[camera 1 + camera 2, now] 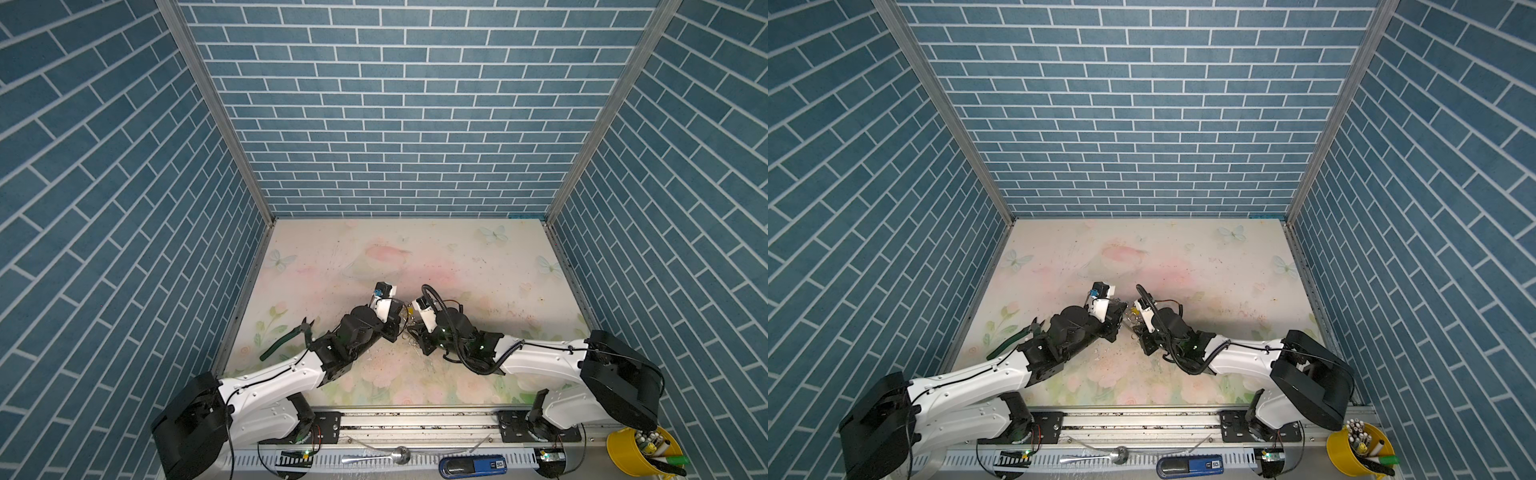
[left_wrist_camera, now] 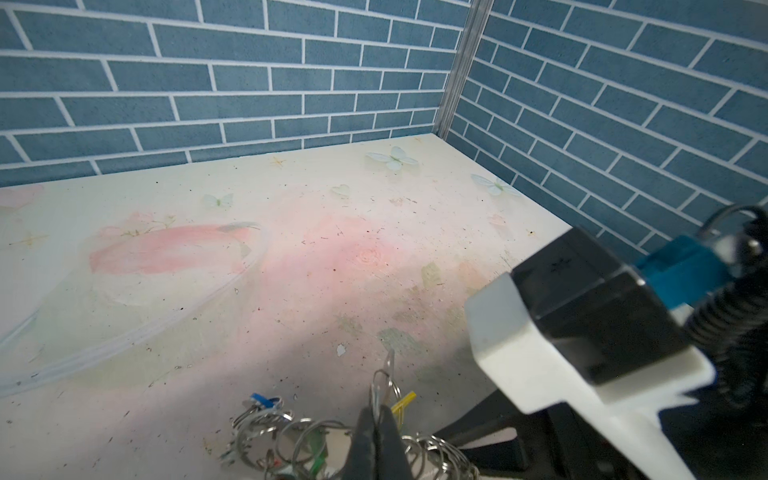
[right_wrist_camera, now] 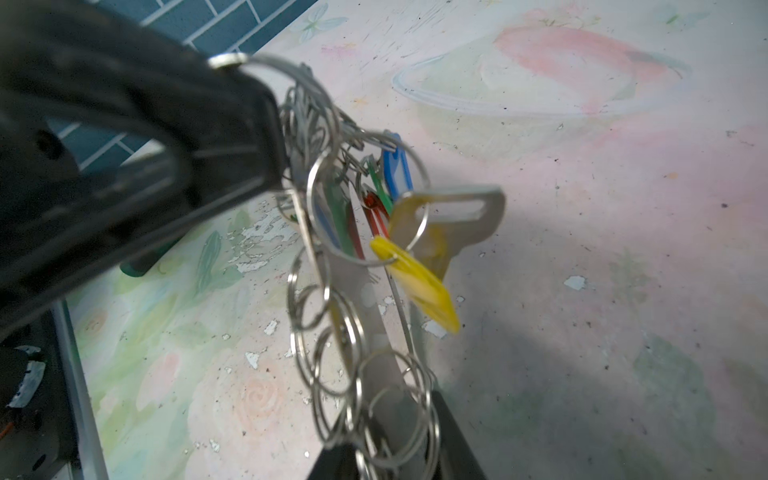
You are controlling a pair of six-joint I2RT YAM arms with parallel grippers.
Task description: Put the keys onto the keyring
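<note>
Keys (image 3: 451, 216) with coloured tags dangle from keyring (image 3: 332, 320).

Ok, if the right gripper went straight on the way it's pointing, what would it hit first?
Probably the keyring chain and the silver key, right at the tips of the right gripper. Past them only table shows; the left gripper sits off that line.

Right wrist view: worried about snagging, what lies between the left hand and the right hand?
The keyring chain hangs between left hand and right hand, carrying tagged keys; the right wrist view shows it.
</note>
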